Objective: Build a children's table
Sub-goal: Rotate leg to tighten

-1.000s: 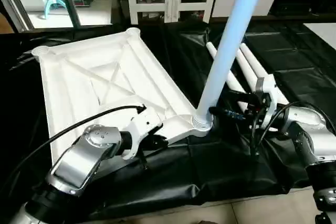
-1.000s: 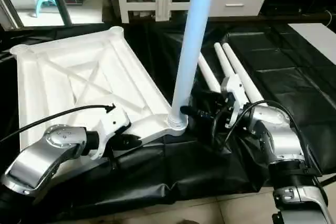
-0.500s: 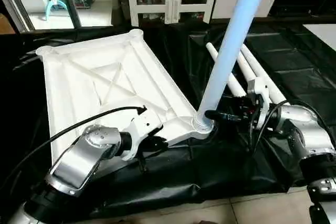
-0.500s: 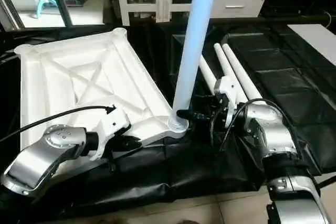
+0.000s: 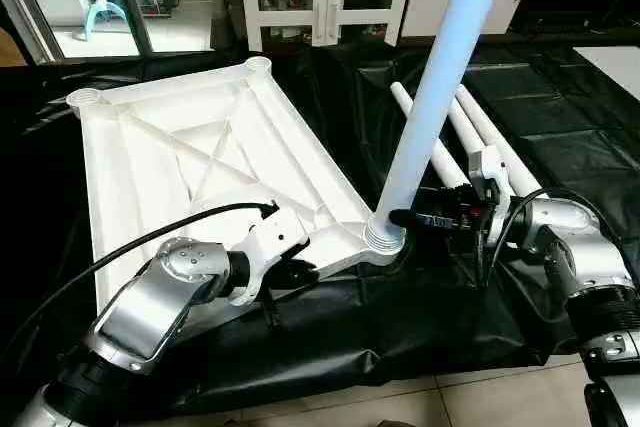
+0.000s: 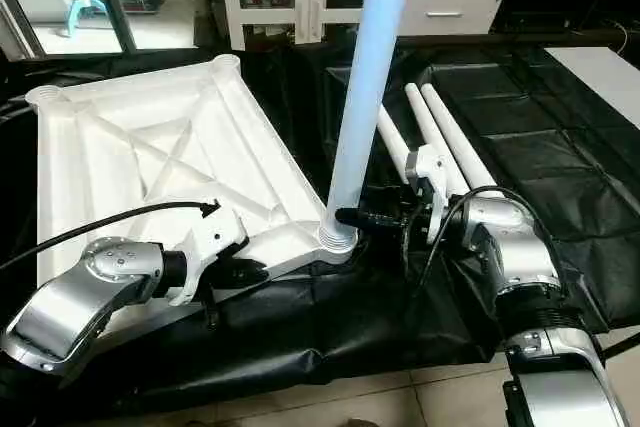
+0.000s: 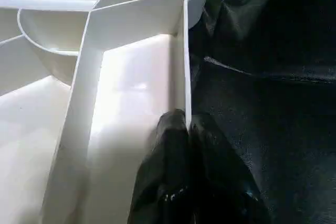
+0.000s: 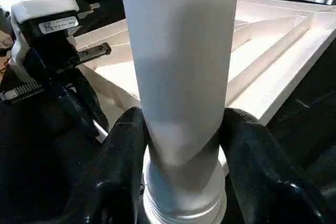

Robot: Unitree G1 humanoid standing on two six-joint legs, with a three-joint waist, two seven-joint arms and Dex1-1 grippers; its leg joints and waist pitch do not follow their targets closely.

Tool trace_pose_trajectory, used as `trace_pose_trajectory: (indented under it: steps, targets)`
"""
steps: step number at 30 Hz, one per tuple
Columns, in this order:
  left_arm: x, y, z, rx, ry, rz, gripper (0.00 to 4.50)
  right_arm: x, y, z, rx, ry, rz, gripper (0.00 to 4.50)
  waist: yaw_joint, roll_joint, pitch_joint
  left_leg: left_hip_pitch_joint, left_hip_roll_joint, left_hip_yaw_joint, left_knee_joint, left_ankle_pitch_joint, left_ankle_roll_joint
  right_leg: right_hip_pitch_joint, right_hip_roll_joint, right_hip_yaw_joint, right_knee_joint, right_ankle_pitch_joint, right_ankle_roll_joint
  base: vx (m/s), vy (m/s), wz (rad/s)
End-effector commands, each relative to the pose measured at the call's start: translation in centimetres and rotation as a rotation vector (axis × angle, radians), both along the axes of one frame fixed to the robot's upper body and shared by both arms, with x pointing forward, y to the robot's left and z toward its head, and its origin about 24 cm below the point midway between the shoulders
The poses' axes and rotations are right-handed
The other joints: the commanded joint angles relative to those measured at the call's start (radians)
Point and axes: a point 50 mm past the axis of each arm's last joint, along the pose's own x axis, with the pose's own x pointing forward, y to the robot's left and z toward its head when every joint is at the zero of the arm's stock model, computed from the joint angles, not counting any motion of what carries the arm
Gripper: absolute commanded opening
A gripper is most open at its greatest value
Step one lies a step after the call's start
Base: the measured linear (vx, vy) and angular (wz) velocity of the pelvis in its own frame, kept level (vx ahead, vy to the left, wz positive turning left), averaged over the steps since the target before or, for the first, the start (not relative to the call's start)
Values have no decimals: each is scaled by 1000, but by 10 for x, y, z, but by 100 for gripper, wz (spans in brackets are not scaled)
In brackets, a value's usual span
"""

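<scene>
The tabletop lies underside up on the black sheet, X-ribs showing. One leg stands upright in the near right corner socket; the other three sockets are empty. Three loose legs lie together on the sheet just right of the standing one. Left gripper: fingers pinched shut on the tabletop's near rim wall, steadying it. Right gripper: fingers either side of the standing leg just above its threaded base, touching it. Judged roughly a quarter done; whether this leg is fully seated I cannot tell.
</scene>
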Motion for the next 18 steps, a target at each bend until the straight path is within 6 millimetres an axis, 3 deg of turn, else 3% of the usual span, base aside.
trace_pose_trajectory:
  steps: [1,5,7,11,13,15,17,18]
  targets:
    - [-8,-14,-2,-33,46,-95,0,3,1,-9,-48,30,-61,186,-1,-9,-66,6,35,-4,-62,-6,149,54,-43,41,-65,20,-307,0,0,0]
    - [-5,-14,-3,-29,41,-67,0,5,3,-16,-71,34,-134,186,-6,-9,-60,7,35,-4,-68,-67,112,52,-43,42,-75,-66,-289,0,0,0]
    - [7,-17,-3,-37,12,48,0,10,8,-32,-86,58,-304,186,-13,-11,-53,11,35,-5,-75,-150,62,47,-43,43,-88,-180,-261,0,0,0]
    - [25,-19,-3,-37,-10,223,0,14,15,-51,-110,104,-504,185,-29,-14,-48,7,32,-11,-82,-226,16,45,-43,41,-101,-303,-211,0,0,0]
    - [37,-21,-2,-38,-20,343,0,18,24,-63,-126,132,-646,185,-39,-9,-46,13,29,-15,-84,-274,-14,37,-44,39,-110,-379,-182,0,0,0]
    - [51,-28,3,-59,-59,461,0,24,40,-74,-154,163,-812,185,-50,-2,-44,8,26,-20,-88,-303,-27,35,-44,35,-113,-397,-169,0,0,0]
    - [56,-32,5,-74,-74,495,0,26,47,-76,-149,175,-871,185,-64,-5,-47,8,25,-25,-89,-336,-35,35,-45,31,-117,-414,-153,0,0,0]
    - [59,-36,8,-92,-83,517,0,28,54,-76,-140,183,-920,185,-70,-1,-49,5,25,-26,-90,-337,-30,37,-44,30,-118,-389,-148,0,0,0]
